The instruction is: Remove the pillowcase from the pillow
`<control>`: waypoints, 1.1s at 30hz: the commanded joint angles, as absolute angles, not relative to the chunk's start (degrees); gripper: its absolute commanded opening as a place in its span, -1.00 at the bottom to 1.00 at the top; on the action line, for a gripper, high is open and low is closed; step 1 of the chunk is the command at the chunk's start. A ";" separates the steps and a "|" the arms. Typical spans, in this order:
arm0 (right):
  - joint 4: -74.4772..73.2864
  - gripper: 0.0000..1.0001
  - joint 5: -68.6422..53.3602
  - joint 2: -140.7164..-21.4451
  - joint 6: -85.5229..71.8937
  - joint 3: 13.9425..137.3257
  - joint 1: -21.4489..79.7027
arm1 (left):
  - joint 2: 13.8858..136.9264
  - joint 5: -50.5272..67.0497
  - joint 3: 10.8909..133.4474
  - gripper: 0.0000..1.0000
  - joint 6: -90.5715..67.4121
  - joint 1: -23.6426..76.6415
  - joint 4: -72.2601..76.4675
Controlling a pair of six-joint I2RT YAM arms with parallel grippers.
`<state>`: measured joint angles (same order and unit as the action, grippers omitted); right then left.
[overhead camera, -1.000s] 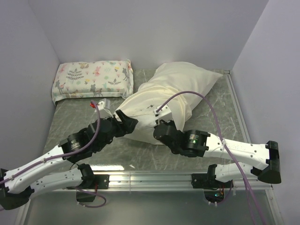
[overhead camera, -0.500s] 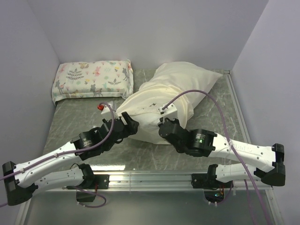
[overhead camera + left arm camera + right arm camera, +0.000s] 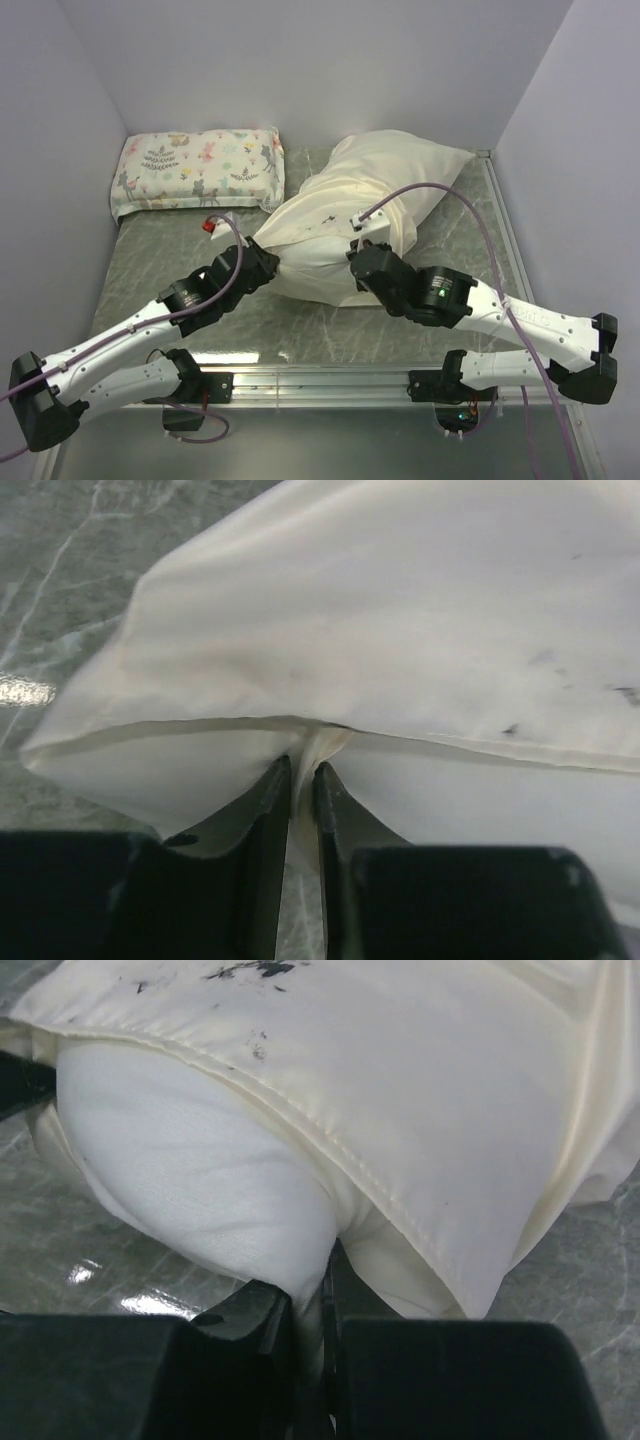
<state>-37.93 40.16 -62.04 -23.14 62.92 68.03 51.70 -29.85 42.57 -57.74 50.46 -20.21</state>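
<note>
Right at the near edge, your two arms reach forward from their bases and meet at the closer end of the pillowcase point(image 3: 330, 225), which lies slantwise on the grey-green marbled table point(image 3: 170, 245).

Your left gripper point(image 3: 300, 770) has its fingers drawn almost together, with a thin fold of the cream cloth pinched between them just under the pillowcase's point(image 3: 400, 620) hemmed edge. From above, that same left gripper point(image 3: 262, 262) sits at the cover's near-left corner.

Your right gripper point(image 3: 312, 1278) is likewise nearly closed. What it grips is the whiter pillow point(image 3: 190, 1180), which bulges out from beneath the stitched hem of the pillowcase point(image 3: 440, 1090). In the top view it point(image 3: 366, 250) presses against the bundle's near-right side, and you cannot see its fingertips there.

A few dark smudges mark the cream cloth near the opening. Beyond your grippers, most of the pillow is inside the cover, whose plump far end points toward the back-right corner of the table.

Farther back on the left, a smaller floral-print pillow point(image 3: 198, 168) rests against the rear wall, close beside the cream cover.
</note>
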 commanded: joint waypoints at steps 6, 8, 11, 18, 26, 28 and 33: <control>-38.94 -1.00 44.04 -62.57 -24.26 76.63 61.01 | 46.85 -26.46 34.73 -0.96 -58.09 45.88 -19.51; -38.24 -1.00 42.37 -63.19 -23.73 78.74 60.21 | 46.06 -26.02 32.97 -0.99 -58.80 45.44 -18.99; -38.75 -1.00 42.45 -63.81 -23.21 82.17 59.42 | 45.70 -24.44 28.75 -0.99 -60.11 43.77 -17.58; -40.25 -1.00 41.31 -64.86 -21.80 88.76 58.36 | 46.14 -21.80 19.96 -0.99 -63.28 41.58 -8.28; -36.84 -1.00 30.95 -56.79 -24.16 79.56 58.36 | 49.03 -14.34 20.55 -0.95 -57.85 31.66 5.53; -36.65 -1.00 27.88 -52.49 -25.04 74.81 58.36 | 51.40 -11.44 22.14 -0.99 -56.69 27.79 7.29; -37.18 -1.00 22.16 -40.91 -27.59 61.48 58.45 | 50.72 -9.49 26.89 -0.95 -54.41 22.95 7.65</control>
